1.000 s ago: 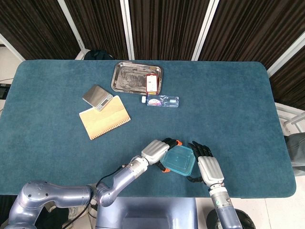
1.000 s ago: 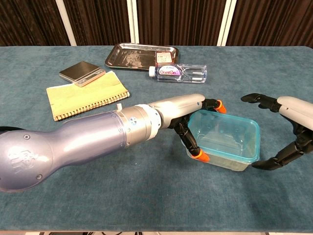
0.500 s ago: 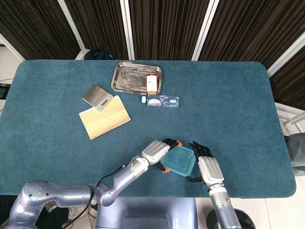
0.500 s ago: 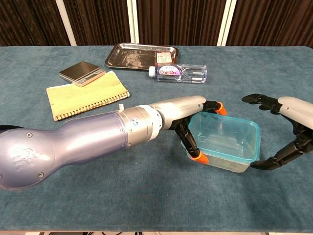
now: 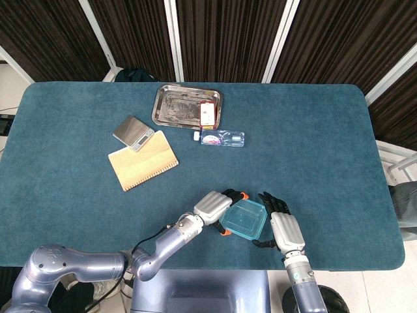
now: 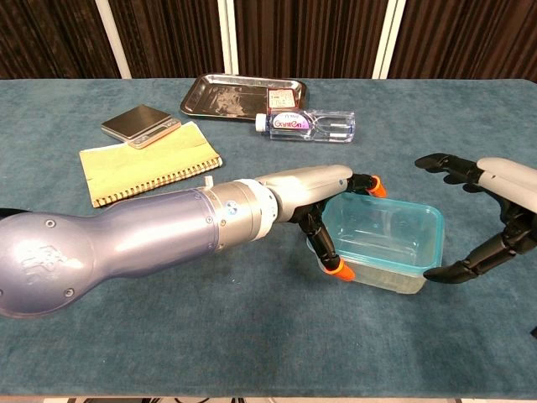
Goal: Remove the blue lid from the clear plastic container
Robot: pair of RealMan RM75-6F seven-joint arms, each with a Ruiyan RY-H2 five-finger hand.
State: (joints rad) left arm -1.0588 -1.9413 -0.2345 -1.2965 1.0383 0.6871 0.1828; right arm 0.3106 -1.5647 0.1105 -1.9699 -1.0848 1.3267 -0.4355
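You have one clear plastic container with its blue lid (image 6: 388, 238) at the table's six o'clock edge, see-through and rectangular with rounded corners. Your left hand (image 6: 334, 220) grips its nine o'clock side; your right hand (image 6: 495, 217) hangs open at three o'clock, its thumb at the lid's edge. At twelve o'clock: one metal tray (image 5: 177, 105), one clear bottle (image 6: 309, 124) labelled "GanTen", one silver scale (image 5: 133, 132), one tan spiral notebook (image 5: 143, 160).

The clear plastic bottle (image 6: 309, 124) lying on its side just in front of the metal tray (image 6: 226, 94) carries a white label with purple lettering that seems to read "GanTen". A small red-and-white box (image 6: 281, 100) on the tray's right end bears print too small to read; nothing else shows legible writing
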